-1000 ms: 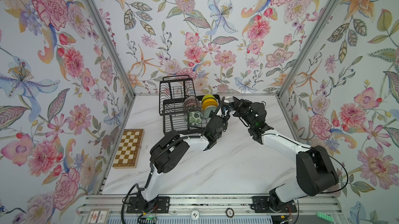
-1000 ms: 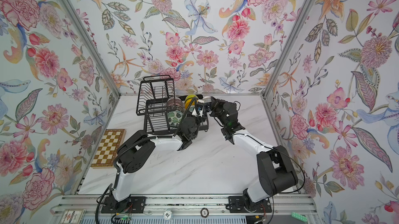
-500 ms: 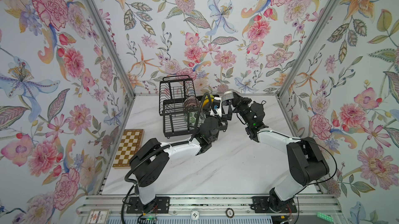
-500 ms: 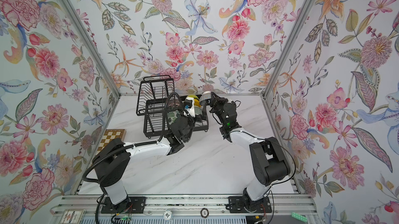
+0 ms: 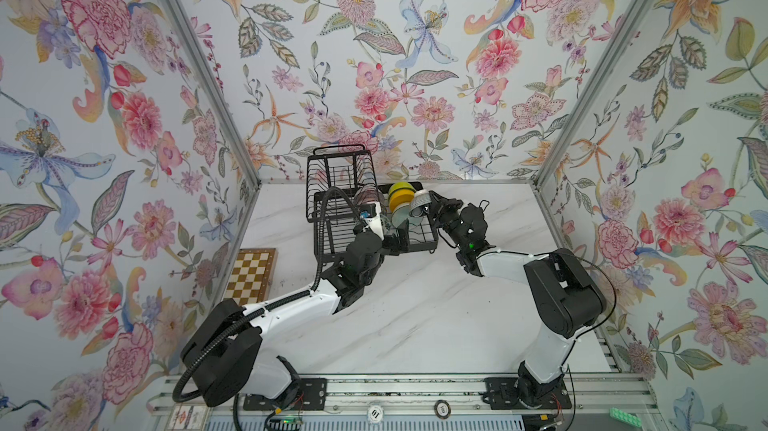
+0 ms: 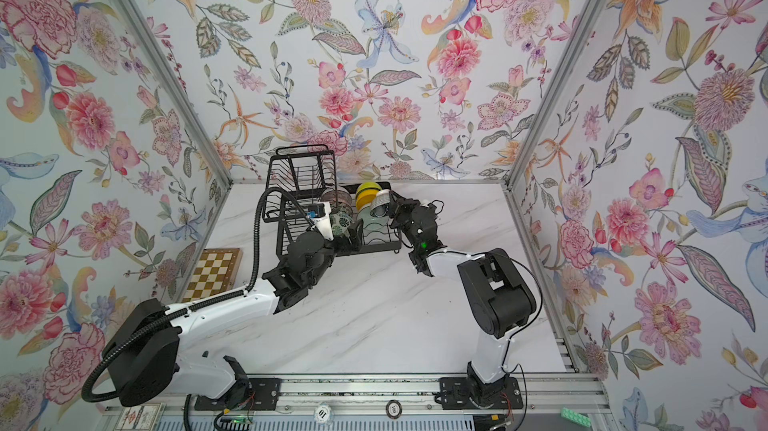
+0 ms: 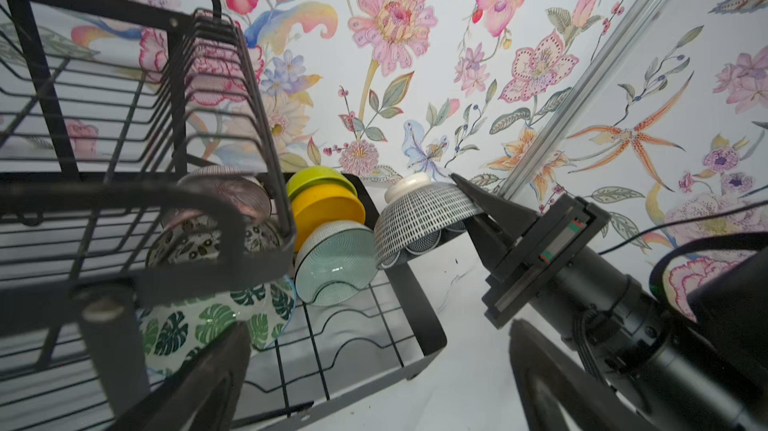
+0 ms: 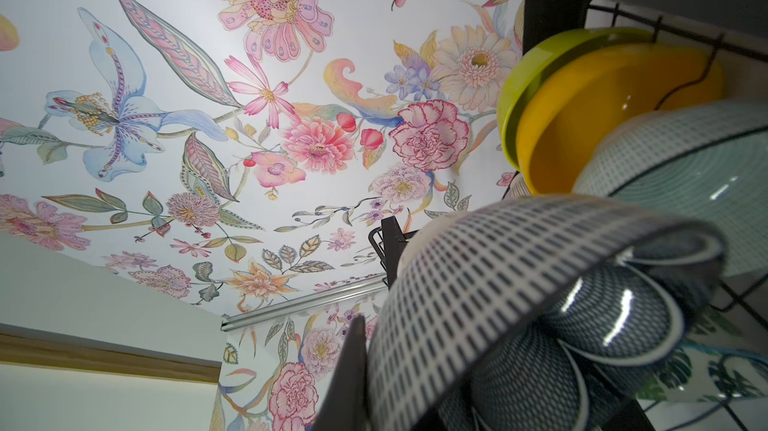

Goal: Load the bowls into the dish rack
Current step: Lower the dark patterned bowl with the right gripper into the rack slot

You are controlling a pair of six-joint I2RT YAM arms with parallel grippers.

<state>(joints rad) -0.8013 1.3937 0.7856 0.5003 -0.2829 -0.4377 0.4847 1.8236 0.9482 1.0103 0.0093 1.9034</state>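
Observation:
The black wire dish rack (image 5: 332, 150) stands at the table's back. In its lower tray the pink ribbed (image 7: 224, 188), black-and-white (image 7: 195, 242), green-leaf (image 7: 216, 325), lime green (image 7: 316, 179), orange-yellow (image 7: 328, 204) and celadon (image 7: 332, 262) bowls stand on edge. My left gripper (image 7: 374, 391) is open at the tray's front corner, beside the green-leaf bowl, and holds nothing. My right gripper (image 5: 430, 211) is shut on the rim of the dark blue patterned bowl (image 7: 424, 217). That bowl hangs tilted over the tray's right end, close to the celadon bowl.
A brown-and-cream chessboard (image 5: 251, 271) lies by the left wall. The rack's raised upper basket (image 7: 124, 88) is above and left of the bowls. Both forearms meet at the rack's front. The marble table (image 5: 415, 316) spreads in front of them.
My left gripper has opened, and the green-leaf bowl now rests in the lower tray. That arm has moved to the left. My right gripper has carried the dark blue bowl closer to the rack.

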